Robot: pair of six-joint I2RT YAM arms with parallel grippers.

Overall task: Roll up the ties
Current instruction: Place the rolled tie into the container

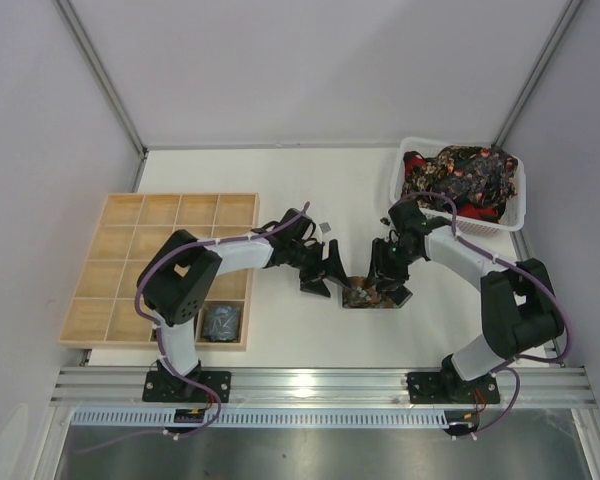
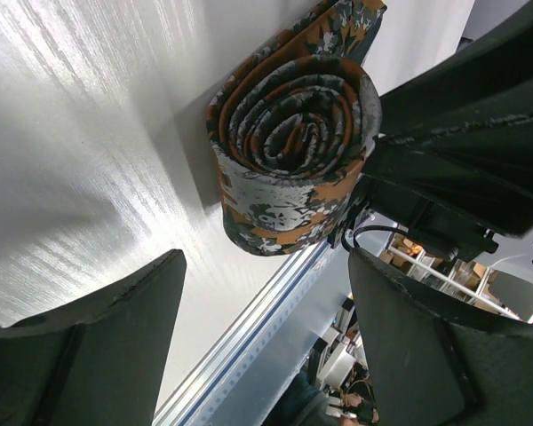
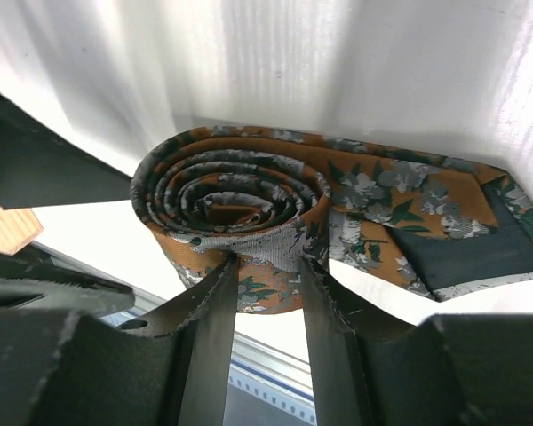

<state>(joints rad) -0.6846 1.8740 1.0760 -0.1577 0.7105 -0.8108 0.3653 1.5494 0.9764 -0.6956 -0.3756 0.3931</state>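
Observation:
A brown-orange tie with grey-green flowers (image 1: 360,294) lies rolled into a coil on the white table between my two grippers. In the right wrist view the coil (image 3: 240,200) sits at my fingertips, its loose wide end (image 3: 426,222) trailing to the right. My right gripper (image 3: 266,266) is nearly shut and closing at the coil's near wall; it also shows in the top view (image 1: 388,285). My left gripper (image 2: 266,328) is open and empty, just short of the coil (image 2: 289,160); it also shows in the top view (image 1: 325,272). More ties (image 1: 460,180) are piled in the basket.
The white mesh basket (image 1: 400,180) stands at the back right. The pale wooden grid tray (image 1: 170,250) lies at the left, with a small dark coil (image 1: 221,322) in its near right cell. The metal rail (image 1: 320,385) runs along the near table edge.

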